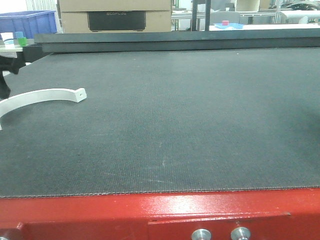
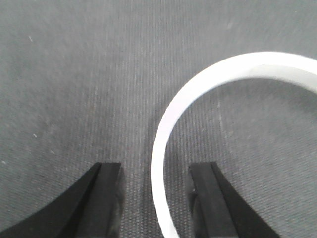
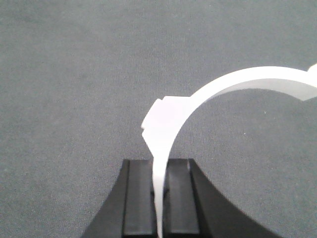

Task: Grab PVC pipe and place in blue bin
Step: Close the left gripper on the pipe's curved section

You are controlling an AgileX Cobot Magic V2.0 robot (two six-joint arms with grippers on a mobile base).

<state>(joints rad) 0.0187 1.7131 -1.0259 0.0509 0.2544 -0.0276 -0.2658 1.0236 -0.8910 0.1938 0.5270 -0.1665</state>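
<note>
**Worktop.** The worktop (image 1: 190, 125) is covered in a dark woven mat, with a red-painted edge (image 1: 150, 210) along the near side. A blue bin (image 1: 27, 22) stands beyond the far left corner, and a cardboard box (image 1: 75, 22) is just to its right.

**Task item.** The PVC pipe (image 1: 50, 93) lies flat on the mat at the near left, well apart from the blue bin. Its squared-off end, which has a small hole (image 1: 79, 92), points right. The rest of the arc runs out of the front view on the left.

**Left pincer.** The left pincer (image 2: 154, 168) is wide open and low over the mat. The PVC pipe (image 2: 223, 72) passes between its two black fingers (image 2: 101, 198), nearer the right-hand one in that view. I cannot tell whether that finger touches the pipe. The other finger is clear of it.

**Right pincer.** The right pincer (image 3: 159, 166) is closed, with both pads (image 3: 138, 198) pressed against a white curved strip (image 3: 247, 78) held edge-on between them. A squared block (image 3: 158, 116) sits on the strip just beyond the pads. The strip then arcs away to the right over the mat. I cannot tell whether this strip is the same piece seen in the front view. The right pincer itself does not appear in that view.
</note>
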